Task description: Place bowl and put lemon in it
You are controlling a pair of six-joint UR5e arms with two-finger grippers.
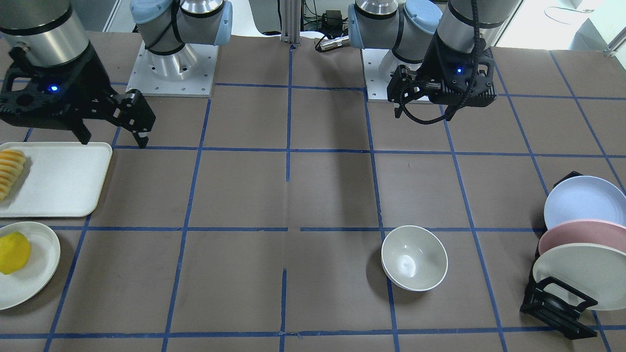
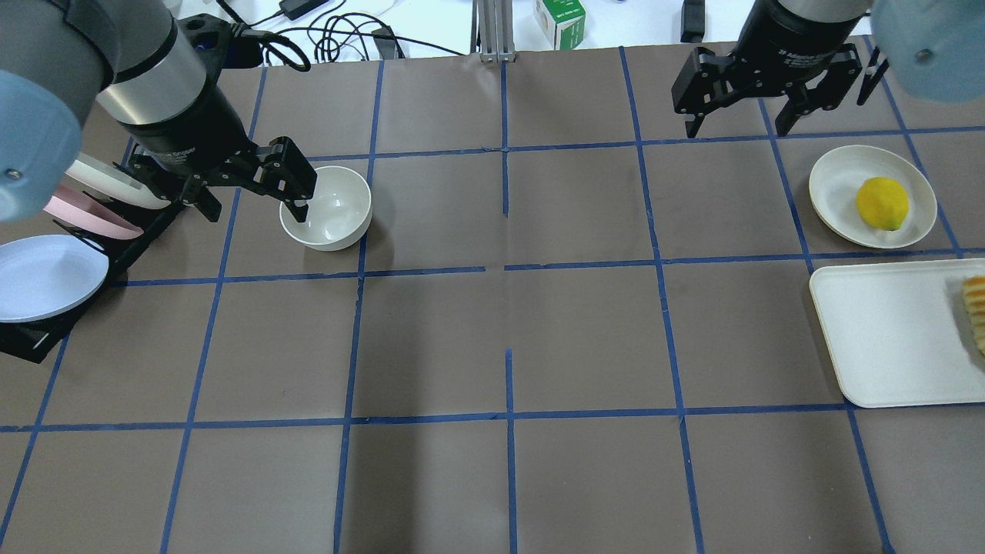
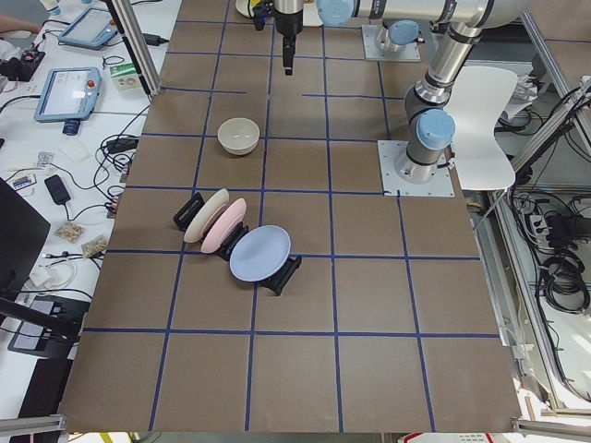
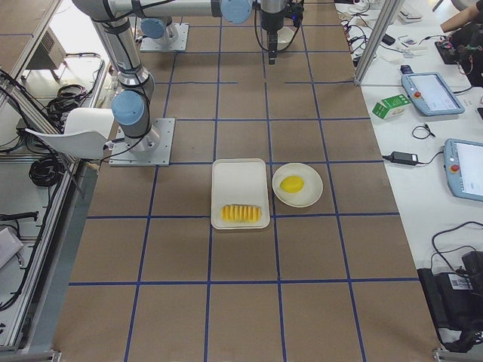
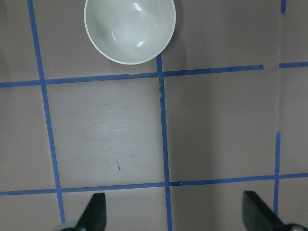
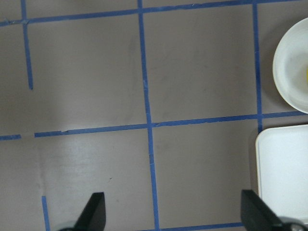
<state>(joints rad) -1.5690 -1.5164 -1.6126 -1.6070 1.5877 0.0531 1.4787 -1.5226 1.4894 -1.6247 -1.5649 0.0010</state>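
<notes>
Deep off-white glossy bowl [image 1: 414,258] is sitting upright on the bench [image 1: 244,195]; the spread right pincer [image 2: 737,123] should be straddling the bright yellow oval lemon [image 2: 882,203], lying on a shallow white plate [image 2: 835,181], crosswise

Off-white bowl [image 1: 414,257], bright yellow lemon [image 1: 13,252]

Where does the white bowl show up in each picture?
Front-facing: the bowl, lower right of centre.
Overhead: upper left.
Exterior left: upper left.
Exterior right: cannot make it out.
Left wrist: top centre.
Right wrist: not in it.
Shared landmark: the plate rack nearby.
</notes>
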